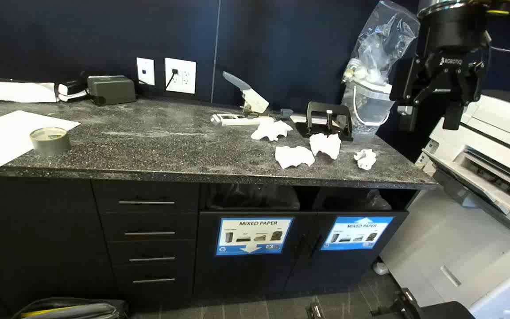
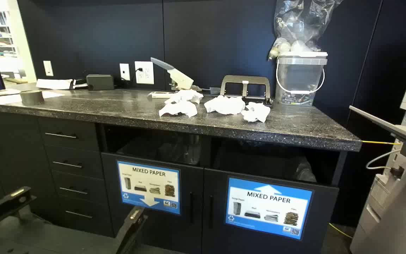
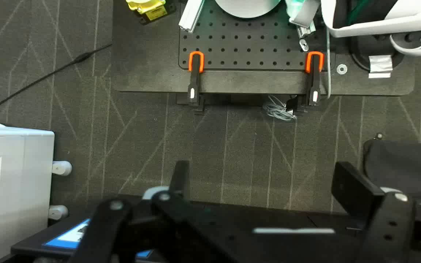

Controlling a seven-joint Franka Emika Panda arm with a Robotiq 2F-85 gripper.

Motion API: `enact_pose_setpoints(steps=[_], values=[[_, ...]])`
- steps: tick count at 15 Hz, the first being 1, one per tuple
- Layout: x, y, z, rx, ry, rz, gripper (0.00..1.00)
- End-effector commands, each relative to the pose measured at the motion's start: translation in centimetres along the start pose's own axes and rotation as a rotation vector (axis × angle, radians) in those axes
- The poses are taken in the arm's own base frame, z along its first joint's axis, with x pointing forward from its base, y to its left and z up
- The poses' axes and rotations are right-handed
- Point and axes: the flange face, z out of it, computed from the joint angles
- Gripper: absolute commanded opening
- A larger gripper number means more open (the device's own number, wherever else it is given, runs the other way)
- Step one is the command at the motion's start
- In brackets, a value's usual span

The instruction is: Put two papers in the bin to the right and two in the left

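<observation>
The black two-fingered Robotiq pincer (image 1: 430,120) is hanging high at the right in an exterior view, its fingers (image 1: 453,118) standing wide apart; in the wrist view, grey striped carpet (image 3: 239,146) is showing between them. Four crumpled white papers (image 1: 295,157) are lying on the dark speckled tabletop (image 1: 157,148) (both exterior views are showing all four up there). The rearmost is lying just beside a cream-and-grey long-armed stapler (image 1: 254,102). Another is sitting nearer the front edge, a third is resting just in front of a black frame-handled paper punch (image 1: 328,107), and the smallest wad is sitting farthest right. Beneath the tabletop, the dark left bin (image 1: 255,199) and the dark right bin (image 1: 353,200), both with clear plastic lining, are showing through openings above black cabinet doors (image 1: 241,274), which are bearing blue-and-white MIXED PAPER signs (image 1: 255,236). Toward the tabletop's right end, a translucent plastic bucket with a white handle (image 1: 372,106) is standing near the navy wall (image 1: 281,48).
</observation>
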Motion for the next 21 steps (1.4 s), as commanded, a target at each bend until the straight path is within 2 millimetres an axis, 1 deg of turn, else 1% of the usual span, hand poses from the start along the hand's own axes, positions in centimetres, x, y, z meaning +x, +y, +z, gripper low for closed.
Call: enact_pose_setpoints(steps=[1,5,6,8,11,12,15,18,21], values=[[0.0,0.0,-0.2,0.0,0.002,0.0,1.0],[0.0,0.0,-0.4,0.0,0.007,0.001,1.0],[0.3,0.2,-0.2,-0.017,0.033,0.013,1.0],[1.6,1.1,0.3,-0.029,0.094,0.019,1.0],[4.5,3.2,0.8,-0.072,0.289,0.068,1.0],[5.4,4.1,0.9,-0.075,0.35,0.078,1.0],[8.6,7.5,1.7,-0.041,0.506,0.171,1.0],[11.7,11.9,2.6,0.016,0.632,0.287,1.0],[14.6,16.0,4.1,0.05,0.739,0.415,1.0]])
